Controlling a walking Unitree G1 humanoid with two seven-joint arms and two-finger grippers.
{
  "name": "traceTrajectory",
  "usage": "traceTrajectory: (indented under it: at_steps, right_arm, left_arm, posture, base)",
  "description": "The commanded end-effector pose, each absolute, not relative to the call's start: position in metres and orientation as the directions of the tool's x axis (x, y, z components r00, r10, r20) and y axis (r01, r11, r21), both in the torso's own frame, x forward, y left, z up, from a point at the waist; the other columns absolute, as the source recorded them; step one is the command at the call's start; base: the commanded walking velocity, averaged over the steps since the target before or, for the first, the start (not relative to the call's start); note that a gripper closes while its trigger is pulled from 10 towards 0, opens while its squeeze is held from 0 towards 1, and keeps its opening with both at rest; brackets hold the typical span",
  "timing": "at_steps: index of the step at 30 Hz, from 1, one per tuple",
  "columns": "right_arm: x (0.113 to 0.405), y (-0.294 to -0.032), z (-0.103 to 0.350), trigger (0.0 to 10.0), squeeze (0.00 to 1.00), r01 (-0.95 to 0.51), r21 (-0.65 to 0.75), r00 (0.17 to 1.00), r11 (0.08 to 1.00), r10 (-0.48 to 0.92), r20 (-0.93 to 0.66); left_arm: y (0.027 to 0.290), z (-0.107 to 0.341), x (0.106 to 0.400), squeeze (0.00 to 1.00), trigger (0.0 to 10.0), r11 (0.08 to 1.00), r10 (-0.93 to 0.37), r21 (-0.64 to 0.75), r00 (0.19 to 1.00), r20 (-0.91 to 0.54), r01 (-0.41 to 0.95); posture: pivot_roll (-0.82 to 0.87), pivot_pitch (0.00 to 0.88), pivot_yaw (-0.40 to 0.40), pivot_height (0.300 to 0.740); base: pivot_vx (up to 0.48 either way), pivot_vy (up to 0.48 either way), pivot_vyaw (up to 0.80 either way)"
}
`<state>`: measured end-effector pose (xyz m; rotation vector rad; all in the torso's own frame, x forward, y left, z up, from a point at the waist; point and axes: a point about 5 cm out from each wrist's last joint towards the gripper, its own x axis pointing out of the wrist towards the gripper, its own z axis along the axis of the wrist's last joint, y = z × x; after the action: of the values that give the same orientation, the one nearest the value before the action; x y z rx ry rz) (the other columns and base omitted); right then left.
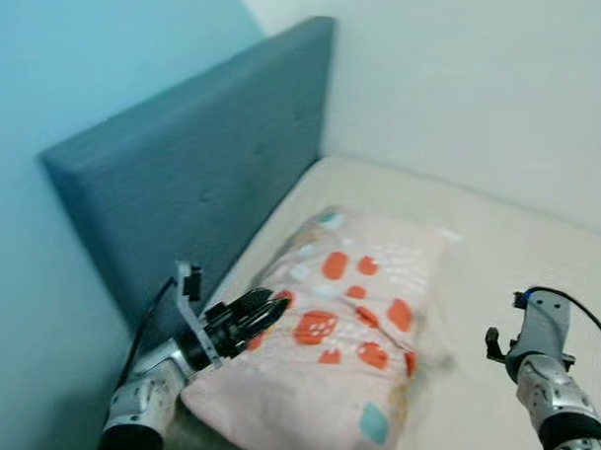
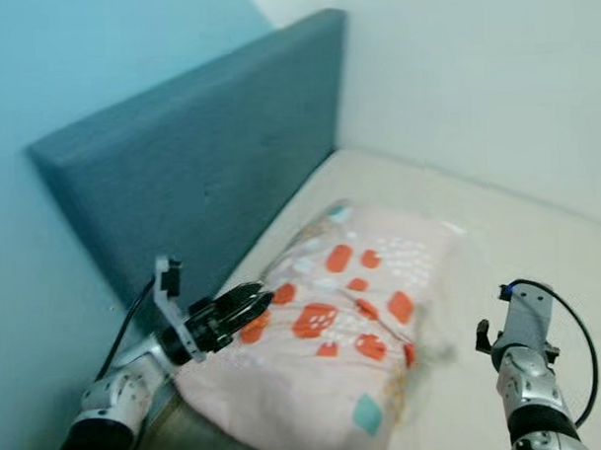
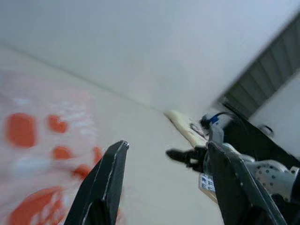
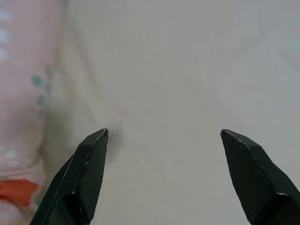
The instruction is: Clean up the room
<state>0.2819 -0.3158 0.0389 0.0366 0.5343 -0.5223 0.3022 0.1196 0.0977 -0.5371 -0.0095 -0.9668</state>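
- Left end effector (image 1: 274, 309) wide apart, tips over near left corner of pillow (image 1: 348, 322), nothing gripped.
- Right end effector (image 4: 164, 136) wide, above bare bed (image 1: 499, 267) right of pillow.
- Pink pillow, orange spots, lies beside grey headboard (image 1: 200, 169).
- No readable writing.

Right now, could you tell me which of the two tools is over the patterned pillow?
The left tool, fingers open, is over the pillow edge nearest the headboard. The right tool, also open, is above bare sheet.

pillow (image 1: 348, 312): pale pink, orange-red blotches, white dots, teal marks | headboard (image 1: 195, 174): slate blue | sheet (image 1: 519, 257): cream | wall (image 1: 73, 65): light blue
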Motion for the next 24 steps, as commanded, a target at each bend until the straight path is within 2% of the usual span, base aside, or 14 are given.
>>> traceTrajectory:
  at_steps: [1, 2, 3, 4, 5, 7, 10, 11, 13, 19, 24]
  right_arm:
    - [0.28, -0.312, 0.034, 10.0, 0.0, 0.482, -0.09, 0.727, 0.871, -0.456, -0.513]
    - [0.282, -0.308, 0.033, 10.0, 0.0, 0.474, -0.075, 0.736, 0.878, -0.441, -0.513]
    - [0.283, -0.305, 0.033, 10.0, 0.0, 0.467, -0.064, 0.742, 0.882, -0.431, -0.513]
    - [0.283, -0.305, 0.033, 10.0, 0.0, 0.467, -0.064, 0.742, 0.882, -0.431, -0.513]
    - [0.284, -0.302, 0.031, 10.0, 0.0, 0.459, -0.054, 0.749, 0.887, -0.419, -0.514]
    - [0.284, -0.293, 0.027, 10.0, 0.0, 0.435, -0.035, 0.762, 0.9, -0.389, -0.518]
    - [0.284, -0.289, 0.025, 10.0, 0.0, 0.423, -0.028, 0.767, 0.906, -0.374, -0.521]
    - [0.285, -0.279, 0.023, 10.0, 0.0, 0.387, -0.009, 0.785, 0.922, -0.335, -0.521]
    - [0.287, -0.27, 0.022, 10.0, 0.0, 0.357, 0.008, 0.801, 0.934, -0.302, -0.516]
    - [0.289, -0.265, 0.021, 10.0, 0.0, 0.34, 0.005, 0.805, 0.94, -0.289, -0.518]
    - [0.29, -0.256, 0.019, 10.0, 0.0, 0.316, 0.013, 0.808, 0.949, -0.262, -0.527]
  left_arm:
    - [0.12, 0.095, 0.307, 0.0, 10.0, 0.515, -0.747, -0.419, 0.632, 0.208, 0.747]
    - [0.124, 0.09, 0.319, 0.0, 10.0, 0.665, -0.651, -0.382, 0.749, 0.127, 0.642]
    - [0.127, 0.087, 0.325, 0.0, 10.0, 0.75, -0.575, -0.347, 0.814, 0.079, 0.564]
    - [0.127, 0.087, 0.325, 0.0, 10.0, 0.75, -0.575, -0.347, 0.814, 0.079, 0.564]
    - [0.134, 0.082, 0.33, 0.0, 10.0, 0.82, -0.488, -0.329, 0.873, 0.023, 0.468]
    - [0.15, 0.073, 0.331, 0.0, 10.0, 0.908, -0.362, -0.255, 0.928, -0.084, 0.331]
    - [0.158, 0.067, 0.33, 0.0, 10.0, 0.943, -0.296, -0.203, 0.943, -0.149, 0.264]
    - [0.174, 0.055, 0.327, 0.0, 10.0, 0.984, -0.17, -0.088, 0.952, -0.256, 0.152]
    - [0.186, 0.045, 0.323, 0.0, 10.0, 0.996, -0.085, -0.001, 0.943, -0.32, 0.09]
    - [0.189, 0.037, 0.319, 0.0, 10.0, 0.997, -0.067, 0.022, 0.935, -0.348, 0.08]
    - [0.196, 0.025, 0.312, 0.0, 10.0, 0.995, 0.01, 0.097, 0.922, -0.387, 0.029]
  posture:
    - [-0.02, 0.063, -0.029, 0.74]
    - [-0.03, 0.062, -0.027, 0.74]
    - [-0.03, 0.062, -0.026, 0.74]
    - [-0.03, 0.062, -0.026, 0.74]
    - [-0.03, 0.06, -0.02, 0.74]
    - [-0.03, 0.047, -0.015, 0.74]
    - [-0.04, 0.047, -0.011, 0.74]
    - [-0.05, 0.042, 0.002, 0.74]
    - [-0.05, 0.04, 0.006, 0.74]
    - [-0.05, 0.04, 0.007, 0.74]
    - [-0.06, 0.04, 0.008, 0.74]
  base:
    - [0.0, 0.0, -0.76]
    - [0.0, 0.0, -0.76]
    - [0.0, 0.0, -0.76]
    - [0.0, 0.0, -0.76]
    - [0.0, 0.0, -0.76]
    - [0.0, 0.0, -0.76]
    - [0.0, 0.0, -0.76]
    - [0.0, 0.0, -0.76]
    - [0.0, 0.0, -0.76]
    - [0.0, 0.0, -0.76]
    - [0.0, 0.0, -0.74]
